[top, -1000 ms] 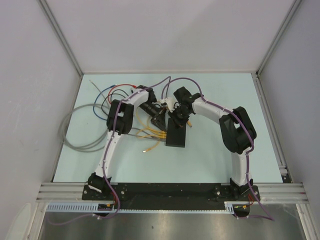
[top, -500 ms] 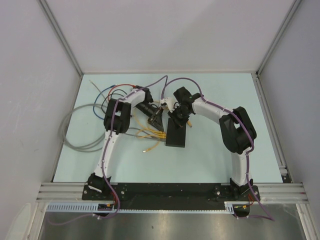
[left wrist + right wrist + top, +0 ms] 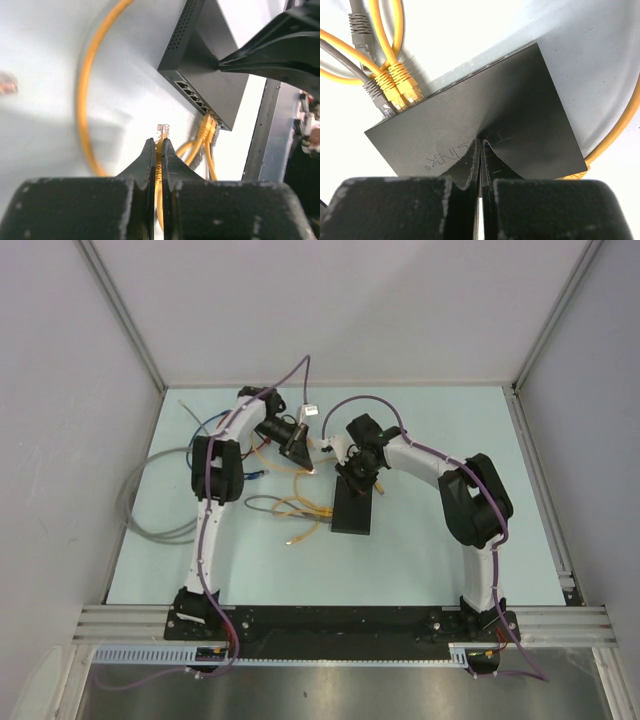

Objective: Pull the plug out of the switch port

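Left hand (image 3: 157, 144) is pinched narrow on the plug (image 3: 163, 131), gripping it by its yellow collar so the clear tip pokes out past the fingertips. The plug hangs free above the counter (image 3: 420, 550), near the switch (image 3: 200, 55) but apart from its row of sockets (image 3: 192, 95), and its yellow cable (image 3: 85, 95) loops away to the left. The switch lies flat on the counter between the two arms. Right hand (image 3: 480, 142) is closed, with nothing between its fingers, and its tips rest on the switch's black top. At one end of the socket row, two yellow cables (image 3: 395, 80) and one grey cable (image 3: 377, 97) sit plugged in.
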